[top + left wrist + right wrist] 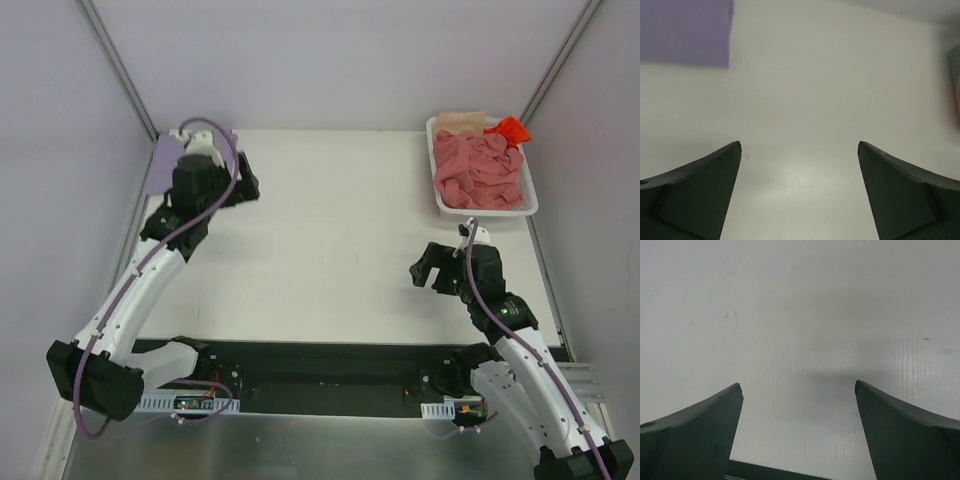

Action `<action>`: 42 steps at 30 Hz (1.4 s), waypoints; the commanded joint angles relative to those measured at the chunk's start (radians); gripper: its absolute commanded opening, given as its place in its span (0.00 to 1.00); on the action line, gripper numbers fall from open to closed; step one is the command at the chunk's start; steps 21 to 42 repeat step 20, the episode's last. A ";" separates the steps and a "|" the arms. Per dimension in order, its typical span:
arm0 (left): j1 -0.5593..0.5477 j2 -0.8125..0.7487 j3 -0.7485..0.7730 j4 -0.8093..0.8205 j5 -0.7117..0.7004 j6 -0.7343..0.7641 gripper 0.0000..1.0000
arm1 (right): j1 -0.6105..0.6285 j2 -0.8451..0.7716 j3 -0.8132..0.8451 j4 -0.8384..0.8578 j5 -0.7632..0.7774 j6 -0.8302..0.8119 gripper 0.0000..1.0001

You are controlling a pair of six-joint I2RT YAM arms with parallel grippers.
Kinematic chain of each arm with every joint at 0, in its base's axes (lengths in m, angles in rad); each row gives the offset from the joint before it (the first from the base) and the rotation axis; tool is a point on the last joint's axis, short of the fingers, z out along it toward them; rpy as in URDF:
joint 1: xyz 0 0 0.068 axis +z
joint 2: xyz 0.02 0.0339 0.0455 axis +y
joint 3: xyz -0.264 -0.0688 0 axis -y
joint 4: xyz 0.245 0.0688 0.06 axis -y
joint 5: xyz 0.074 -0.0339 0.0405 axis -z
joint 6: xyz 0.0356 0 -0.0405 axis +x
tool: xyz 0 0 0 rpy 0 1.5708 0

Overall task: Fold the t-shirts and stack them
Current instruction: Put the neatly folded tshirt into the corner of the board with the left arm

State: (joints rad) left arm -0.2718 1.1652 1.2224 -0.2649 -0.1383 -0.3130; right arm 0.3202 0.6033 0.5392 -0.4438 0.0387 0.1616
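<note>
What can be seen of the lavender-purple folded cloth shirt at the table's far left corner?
The lavender-purple folded shirt is plain, soft-looking cloth with straight edges, lying flat at the far left corner of the white table. The left arm hides part of it. The open left gripper is apart from it.

**White table, basket and bare enclosure**

A white table (340,220) fills the middle of the overhead frame. A white plastic basket (484,212) sits on it at the upper right, near the far corner. Pale walls (330,60) close in the back and sides, with slanting metal posts (115,65) at the upper corners. A black mounting strip (330,380) runs along the bottom, with brushed metal (300,450) below it. Faint scuff marks (732,315) show on the table in the right wrist view, upper left.
</note>
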 commanded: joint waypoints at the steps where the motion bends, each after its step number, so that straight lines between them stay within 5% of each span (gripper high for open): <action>1: -0.096 -0.165 -0.358 -0.040 -0.126 -0.234 0.99 | -0.004 0.004 -0.031 0.059 -0.060 -0.034 0.96; 4: -0.162 -0.312 -0.575 0.035 -0.078 -0.265 0.99 | -0.003 0.007 -0.038 0.056 -0.045 -0.020 0.96; 9: -0.172 -0.446 -0.695 -0.017 -0.176 -0.293 0.99 | -0.004 -0.029 -0.079 0.117 -0.057 -0.013 0.96; 42: -0.170 -0.386 -0.693 0.007 -0.264 -0.294 0.99 | -0.004 -0.062 -0.130 0.169 0.016 -0.004 0.96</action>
